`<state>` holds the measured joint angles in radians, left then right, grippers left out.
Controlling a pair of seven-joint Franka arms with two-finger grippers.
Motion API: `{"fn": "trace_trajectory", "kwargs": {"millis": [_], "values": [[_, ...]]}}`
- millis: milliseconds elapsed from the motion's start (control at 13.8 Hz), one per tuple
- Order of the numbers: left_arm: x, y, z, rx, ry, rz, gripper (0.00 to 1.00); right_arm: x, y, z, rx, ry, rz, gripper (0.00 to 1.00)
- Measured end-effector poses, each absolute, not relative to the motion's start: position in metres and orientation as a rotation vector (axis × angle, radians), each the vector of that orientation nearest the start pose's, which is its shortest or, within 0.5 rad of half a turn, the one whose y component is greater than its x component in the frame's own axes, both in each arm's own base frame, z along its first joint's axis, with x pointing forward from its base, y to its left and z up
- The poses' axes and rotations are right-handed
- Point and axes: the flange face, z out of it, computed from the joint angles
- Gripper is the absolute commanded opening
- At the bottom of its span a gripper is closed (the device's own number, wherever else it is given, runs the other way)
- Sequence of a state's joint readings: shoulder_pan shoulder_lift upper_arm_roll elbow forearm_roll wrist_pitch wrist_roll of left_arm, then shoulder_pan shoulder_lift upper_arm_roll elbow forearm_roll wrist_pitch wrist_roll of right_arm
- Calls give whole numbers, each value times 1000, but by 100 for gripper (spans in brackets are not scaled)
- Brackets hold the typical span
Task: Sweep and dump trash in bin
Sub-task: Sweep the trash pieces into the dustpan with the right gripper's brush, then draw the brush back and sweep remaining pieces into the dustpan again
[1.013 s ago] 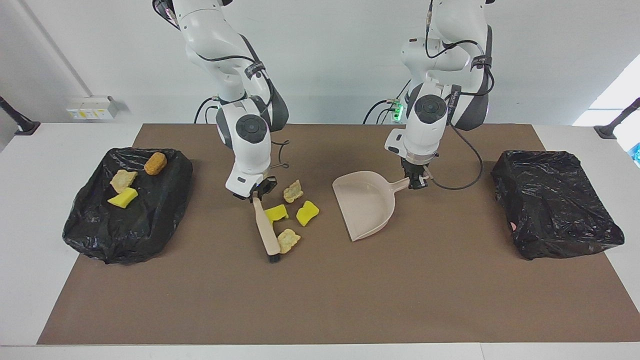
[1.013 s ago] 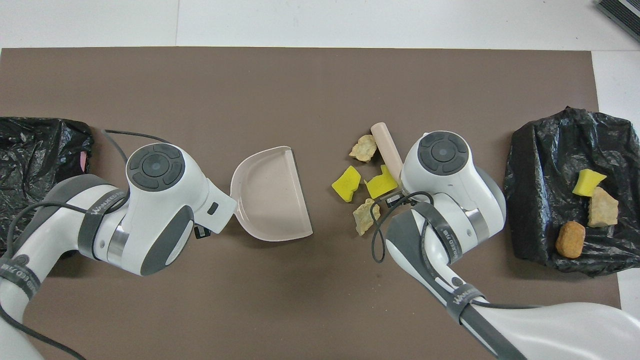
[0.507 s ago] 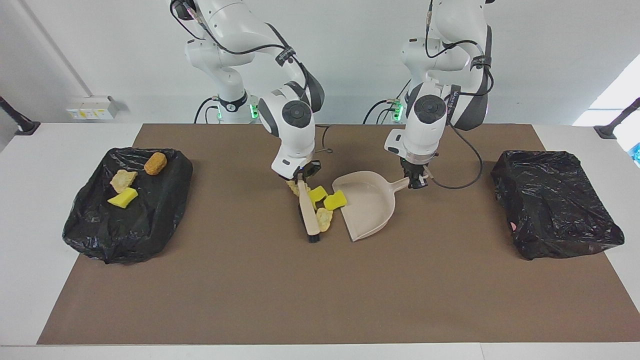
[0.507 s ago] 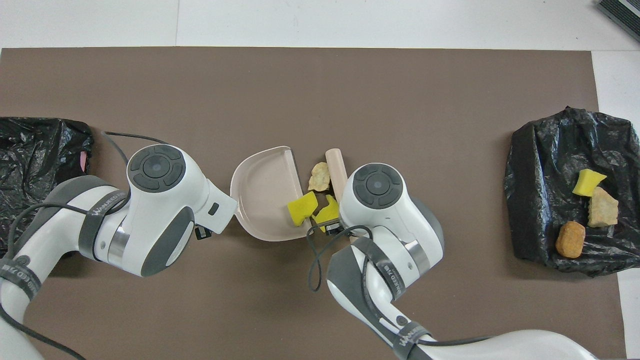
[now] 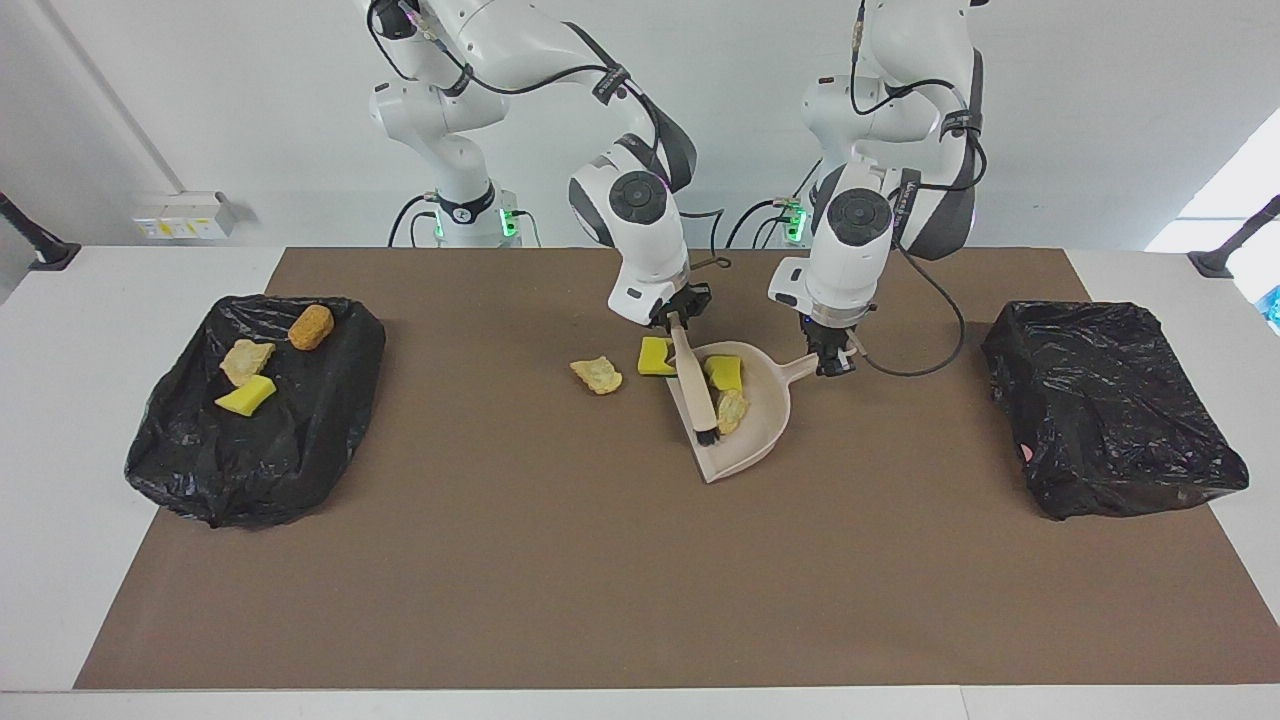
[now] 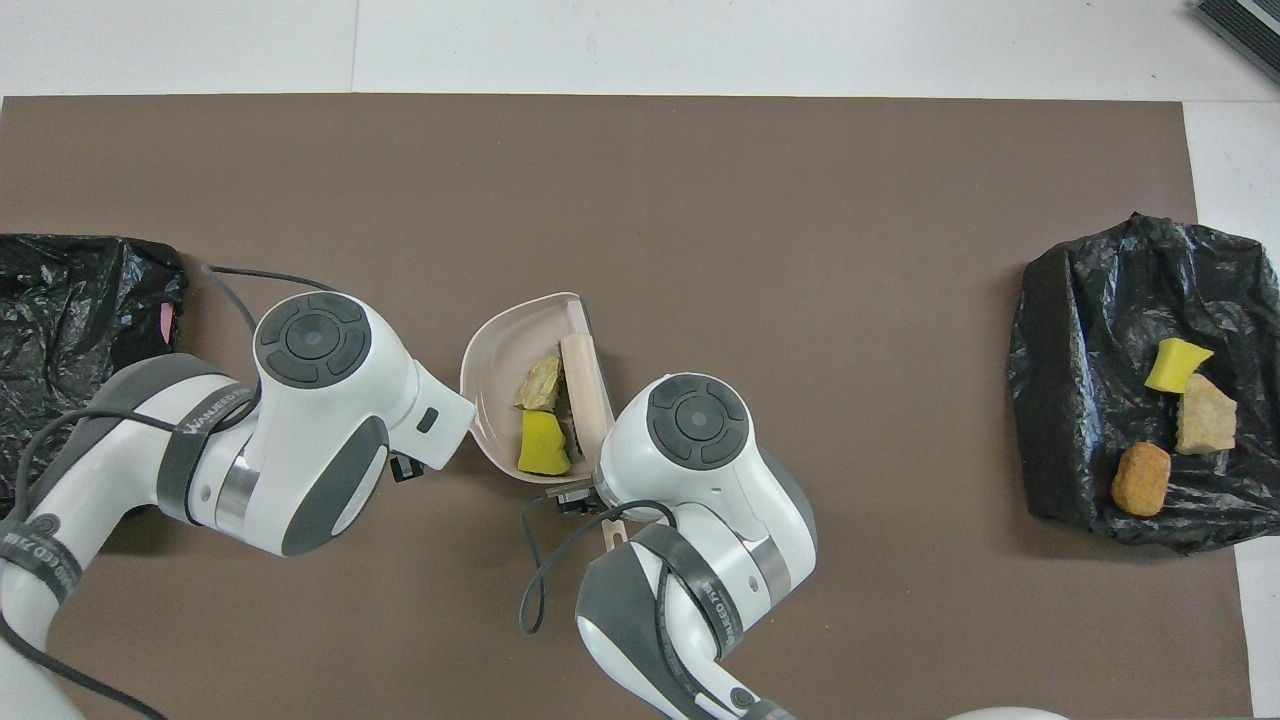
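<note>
- Right claw (image 5: 678, 318) is clamped on the brush (image 5: 697, 385), bristles inside the dustpan (image 5: 752, 440) to pen two scraps (image 5: 728, 390).
- Left claw (image 5: 835, 362) grips the pan's handle, pinning it flat on the table (image 5: 640, 580).
- Missed: yellow chunk (image 5: 655, 357) at the pan's ten o'clock, beige lump (image 5: 597, 374) at nine.
- Three more scraps (image 5: 262, 366) sit on the black bag (image 5: 300, 440) at the right arm's end.

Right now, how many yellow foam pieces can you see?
3: one in the dustpan at, one on the mat beside its mouth, one on the black bag at. None seems hidden.
</note>
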<state>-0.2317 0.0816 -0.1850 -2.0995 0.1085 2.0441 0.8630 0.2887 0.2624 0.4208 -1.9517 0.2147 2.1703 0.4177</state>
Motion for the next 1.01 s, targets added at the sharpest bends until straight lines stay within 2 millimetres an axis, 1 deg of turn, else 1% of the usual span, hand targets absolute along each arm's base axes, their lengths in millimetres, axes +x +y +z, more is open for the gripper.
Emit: {"fn": "trace_trajectory", "kwargs": {"millis": [72, 145, 289, 434, 507, 579, 651, 796, 1013], "values": [[499, -213, 372, -2424, 1912, 230, 0, 461, 385, 364, -2902, -217, 258, 0], [499, -213, 371, -2424, 1911, 231, 0, 466, 374, 374, -2910, -203, 265, 0], [498, -212, 370, -2428, 1910, 235, 0, 476, 345, 401, -2928, -164, 263, 0], [496, -211, 367, -2441, 1904, 238, 0, 476, 316, 430, -2957, -113, 280, 0], [495, -211, 366, -2454, 1898, 236, 0, 474, 303, 438, -2969, -83, 282, 0], [494, -210, 366, -2465, 1894, 232, 0, 470, 289, 441, -2984, -53, 282, 0], [493, -209, 365, -2472, 1890, 226, 0, 462, 276, 436, -3002, -25, 295, 0], [490, -208, 363, -2482, 1883, 215, 0, 442, 248, 416, -3040, 19, 346, 0], [484, -207, 360, -2499, 1870, 201, 0, 416, 208, 389, -3071, -19, 354, 0]]}}
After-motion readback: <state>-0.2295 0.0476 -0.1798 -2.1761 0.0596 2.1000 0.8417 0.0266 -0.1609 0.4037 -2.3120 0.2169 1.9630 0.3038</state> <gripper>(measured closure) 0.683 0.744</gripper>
